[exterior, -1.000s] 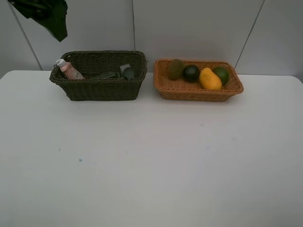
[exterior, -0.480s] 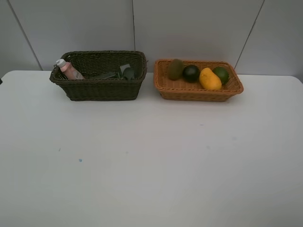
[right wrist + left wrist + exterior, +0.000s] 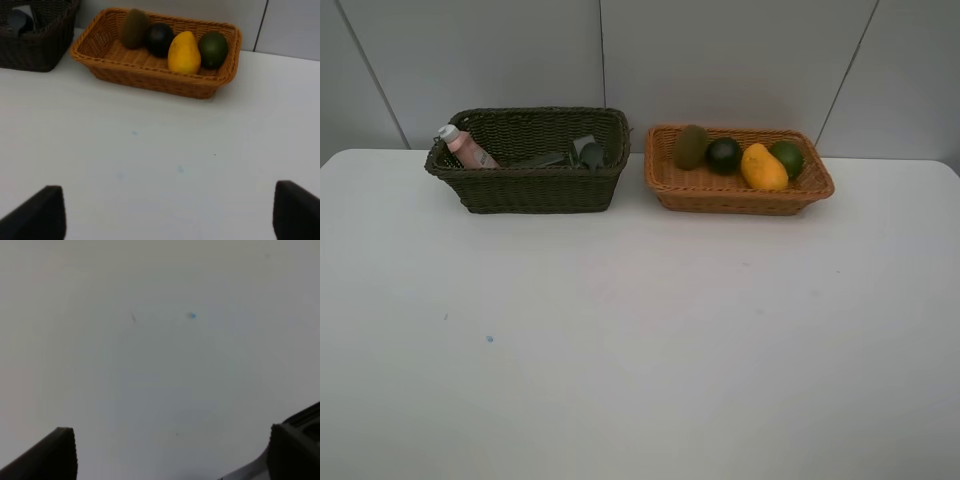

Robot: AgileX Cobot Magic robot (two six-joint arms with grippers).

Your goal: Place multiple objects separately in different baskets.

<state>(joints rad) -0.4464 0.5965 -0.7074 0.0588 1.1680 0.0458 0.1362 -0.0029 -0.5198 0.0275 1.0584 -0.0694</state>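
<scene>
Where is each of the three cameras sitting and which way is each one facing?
Exterior high: mounted above the front, looking down across the white table at the dark woven basket and the orange-tan wicker basket; no robot part shows.
Left wrist: on the left arm, facing bare tabletop; the open left hand shows its two fingertips.
Right wrist: on the right arm, facing the orange-tan basket; the open right hand shows its fingertips.
Shared: exterior and right wrist both show the yellow mango.
</scene>
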